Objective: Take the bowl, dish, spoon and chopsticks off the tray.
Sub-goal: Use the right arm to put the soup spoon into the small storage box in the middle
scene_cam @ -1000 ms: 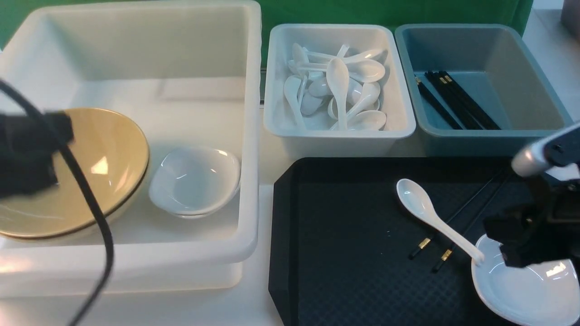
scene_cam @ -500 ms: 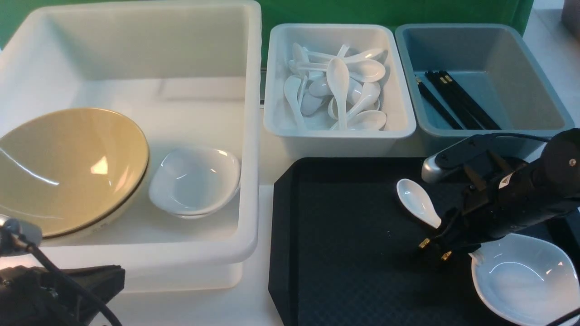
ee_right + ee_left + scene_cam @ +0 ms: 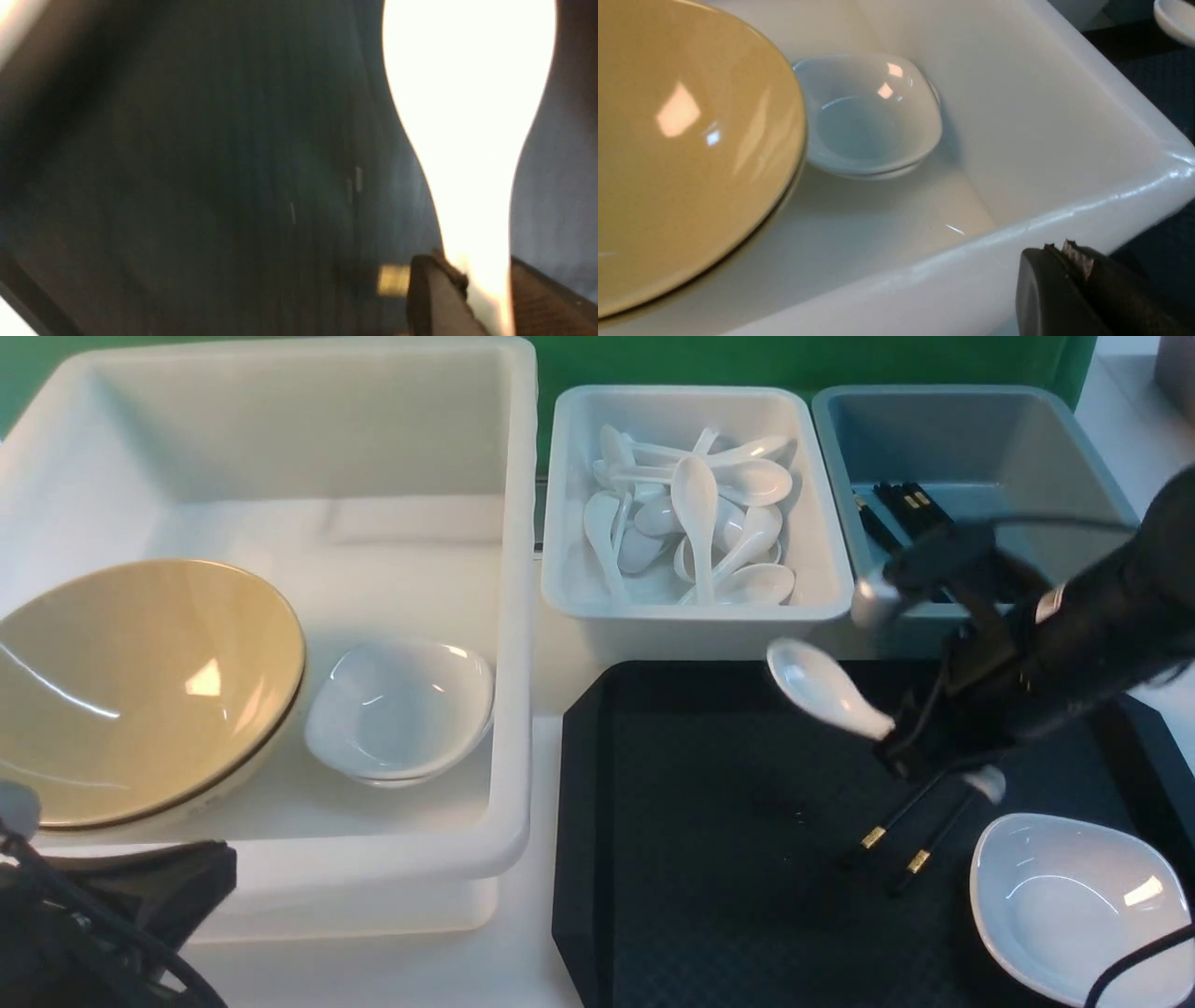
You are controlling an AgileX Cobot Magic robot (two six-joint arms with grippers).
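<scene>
1. The right gripper [image 3: 904, 739] is clenched on the handle of the spoon [image 3: 822, 686]. It holds the spoon in the air over the far edge of the tray [image 3: 691, 859], scoop end pointing toward the spoon tub [image 3: 695, 612]. The handle is narrow and glossy, and the scoop reaches well past the jaws. A fast swing could twist the spoon in the grip or let it slip out onto the tray or the bare table before the tub.
2. The scoop looks low against the tub's near rim. Carried across without more height, it could strike the rim and be levered out of the grip.
3. The chopsticks [image 3: 896, 821] lie on the tray right under the gripper, slanting in from the far right corner with their gold bands toward the near edge. If the arm dips, it could nudge them apart, and thin round sticks roll easily, which would make their pickup harder.
4. The dish [image 3: 1074, 905] sits at the tray's near right corner. A dark cable [image 3: 1134, 959] hangs in front of it and could drag across its rim as the arm travels.
5. The left gripper [image 3: 1066, 252] is closed on nothing, just outside the near wall of the large white tub [image 3: 515, 616]. The bowl [image 3: 140, 681] rests tilted in that tub's near left corner, beside small white dishes [image 3: 401, 709]. A bump to the wall could make it slide
</scene>
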